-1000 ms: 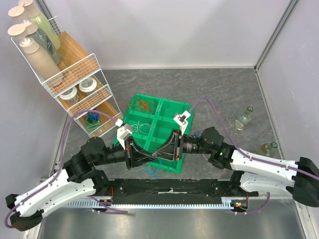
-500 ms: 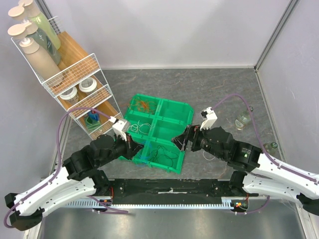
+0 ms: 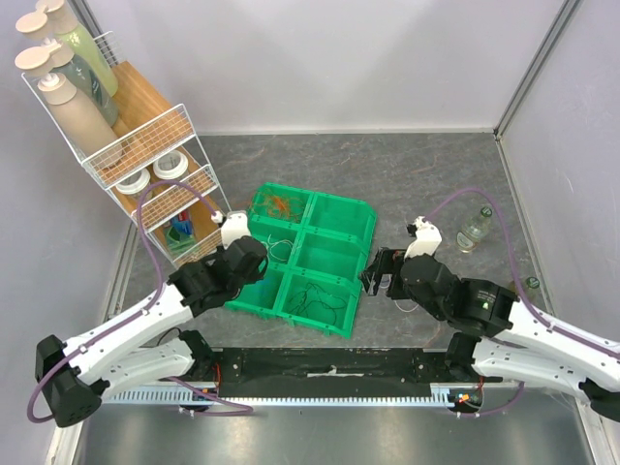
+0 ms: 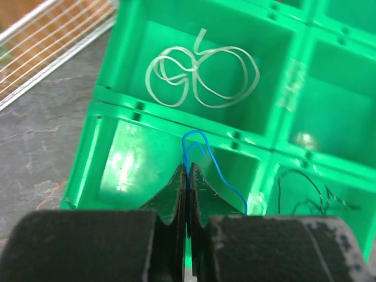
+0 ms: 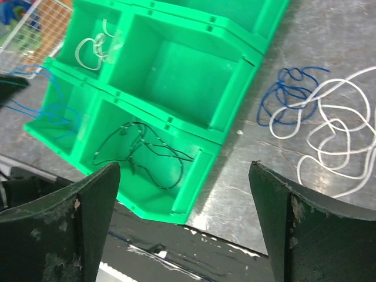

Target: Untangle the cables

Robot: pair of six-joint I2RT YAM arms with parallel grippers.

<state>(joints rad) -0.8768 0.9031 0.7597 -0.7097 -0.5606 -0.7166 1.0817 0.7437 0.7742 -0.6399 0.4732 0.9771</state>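
Left gripper (image 4: 187, 171) clamped shut on the blue cable (image 4: 192, 133). Its loop sticks out just past the tips, over the near-left compartment of the green tray (image 4: 176, 114). Right gripper (image 5: 182, 170) wide open, empty, just right of the tray. Black cable (image 5: 147, 154) lies in the near-right compartment. A second ago both grippers met over the tray's near edge; now they're apart.
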